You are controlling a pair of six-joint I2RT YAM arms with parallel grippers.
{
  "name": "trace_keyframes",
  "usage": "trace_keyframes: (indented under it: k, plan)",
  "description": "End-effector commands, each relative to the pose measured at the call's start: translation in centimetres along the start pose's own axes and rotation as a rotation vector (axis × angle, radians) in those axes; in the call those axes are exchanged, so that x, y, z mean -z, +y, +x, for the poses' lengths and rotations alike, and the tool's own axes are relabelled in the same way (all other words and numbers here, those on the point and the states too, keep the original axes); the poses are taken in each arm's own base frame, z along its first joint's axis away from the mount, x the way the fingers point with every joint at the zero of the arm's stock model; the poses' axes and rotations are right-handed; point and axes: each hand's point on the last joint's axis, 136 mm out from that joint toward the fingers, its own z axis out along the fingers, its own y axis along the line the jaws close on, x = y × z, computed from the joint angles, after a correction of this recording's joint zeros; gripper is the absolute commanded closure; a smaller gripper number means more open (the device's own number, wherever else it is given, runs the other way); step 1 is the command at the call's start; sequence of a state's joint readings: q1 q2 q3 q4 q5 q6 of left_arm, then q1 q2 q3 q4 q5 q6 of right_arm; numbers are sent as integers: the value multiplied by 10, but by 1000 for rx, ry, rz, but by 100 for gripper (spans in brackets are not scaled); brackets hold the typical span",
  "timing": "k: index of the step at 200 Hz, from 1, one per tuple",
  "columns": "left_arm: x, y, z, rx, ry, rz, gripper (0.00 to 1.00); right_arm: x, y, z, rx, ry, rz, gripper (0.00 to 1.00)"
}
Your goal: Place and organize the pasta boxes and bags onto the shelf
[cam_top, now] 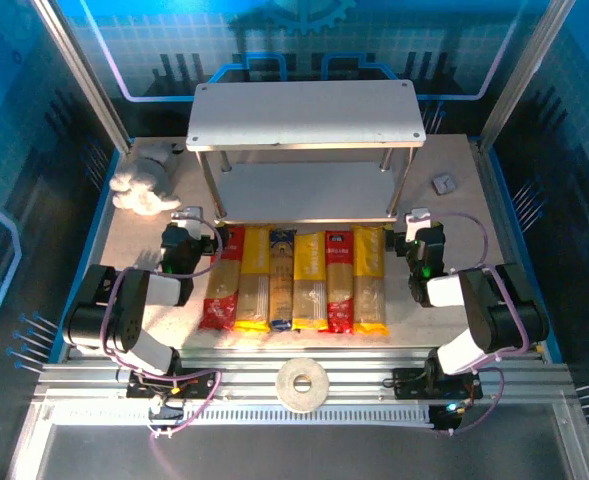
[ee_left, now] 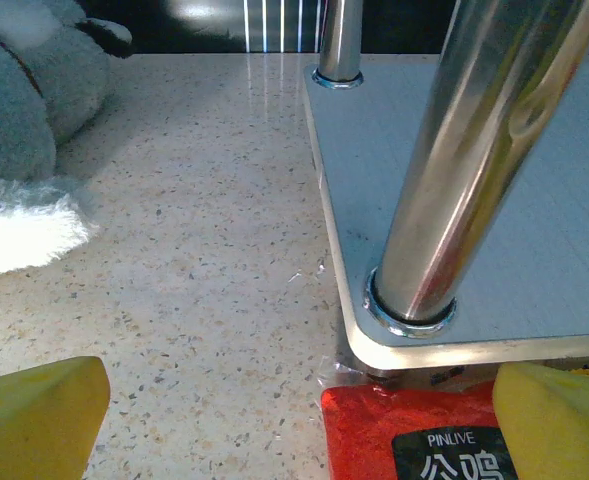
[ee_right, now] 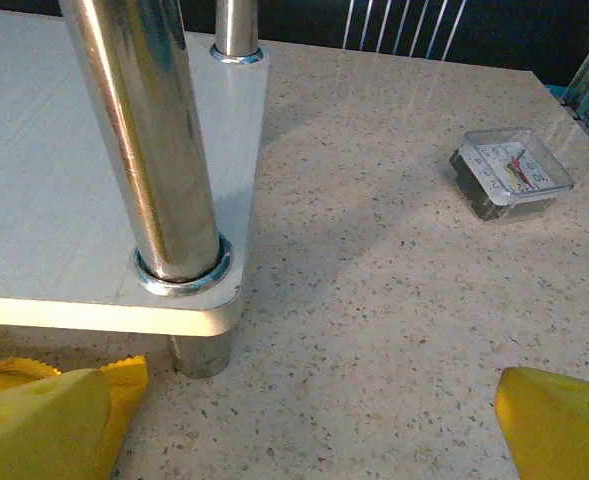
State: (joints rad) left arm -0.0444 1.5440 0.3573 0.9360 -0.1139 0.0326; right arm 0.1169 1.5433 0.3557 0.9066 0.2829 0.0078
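Note:
Six long pasta packs lie side by side on the table in front of the shelf (cam_top: 304, 115): a red pack (cam_top: 220, 285), a yellow one (cam_top: 253, 283), a pale one with dark blue ends (cam_top: 281, 283), another yellow (cam_top: 309, 283), a second red (cam_top: 339, 283) and a third yellow (cam_top: 371, 283). My left gripper (cam_top: 191, 240) hovers open just left of the row, by the shelf's front left leg (ee_left: 479, 160); the red pack's end (ee_left: 404, 435) lies below its right yellow fingertip (ee_left: 36, 418). On the other side, my right gripper (cam_top: 419, 242) is open beside the front right leg (ee_right: 154, 150), nothing between its fingertips (ee_right: 559, 422).
A white plush toy (cam_top: 144, 185) lies at the back left, close to my left arm. A small square clock (cam_top: 444, 184) sits at the back right. A flat beige ring (cam_top: 302, 383) rests on the rails at the near edge. The shelf's lower board (cam_top: 309, 190) is bare.

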Motion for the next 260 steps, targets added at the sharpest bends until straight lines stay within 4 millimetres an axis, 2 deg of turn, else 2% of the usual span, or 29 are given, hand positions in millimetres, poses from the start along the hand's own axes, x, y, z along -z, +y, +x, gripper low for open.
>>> trace_keyframes:
  k: [1,122,143,164,193,219,246,260]
  plan:
    - [-3,0,-6,6,-11,15,1,-3,-7,-17,-22,-52,22,0]
    - [-5,2,-5,34,8,31,1,-3,-6,-17,-28,-49,12,0]
    - [-3,-2,-12,22,23,50,12,-1,-11,-20,-42,-41,38,0]
    - [10,-5,-37,21,62,41,20,6,-2,-24,5,-85,26,0]
    - [42,-22,-68,116,68,38,22,9,1,-26,21,-112,31,0]
    - [69,-46,-73,116,84,33,23,-3,-3,-24,-10,-38,3,1]
    - [86,-52,-77,148,103,34,23,-4,-3,-24,-18,-33,-12,1]
    - [93,-53,-82,145,101,43,23,-2,-7,-40,-16,-16,3,0]
